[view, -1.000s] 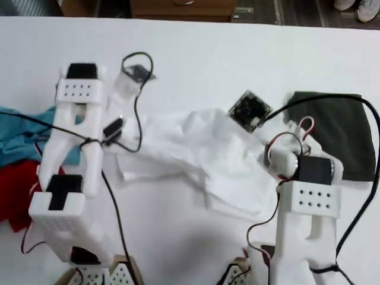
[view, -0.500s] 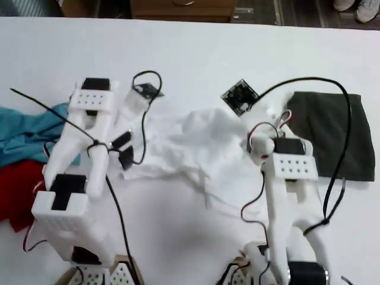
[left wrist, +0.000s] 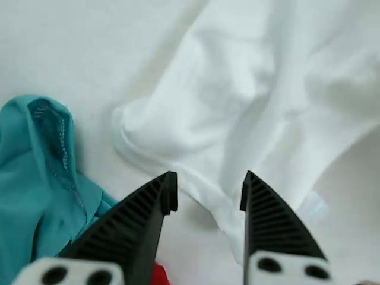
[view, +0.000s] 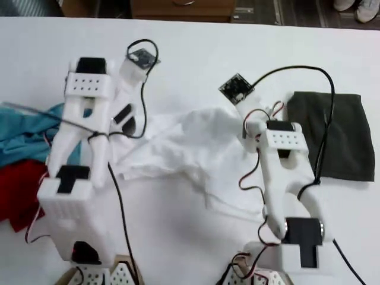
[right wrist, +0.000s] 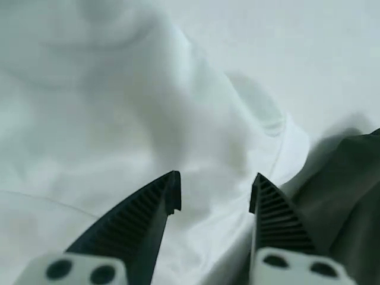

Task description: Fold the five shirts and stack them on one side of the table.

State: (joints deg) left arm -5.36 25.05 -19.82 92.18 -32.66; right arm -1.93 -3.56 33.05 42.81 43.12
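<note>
Since left claw [left wrist: 208, 191] & right claw [right wrist: 215, 191] hang released over the white shirt [view: 190, 148], left could prob snag the teal shirt [left wrist: 41, 178] too.

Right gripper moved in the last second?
Yes. In the high view the right gripper has shifted toward the far edge of the table and slightly away from the dark shirt, staying over the white shirt.
</note>
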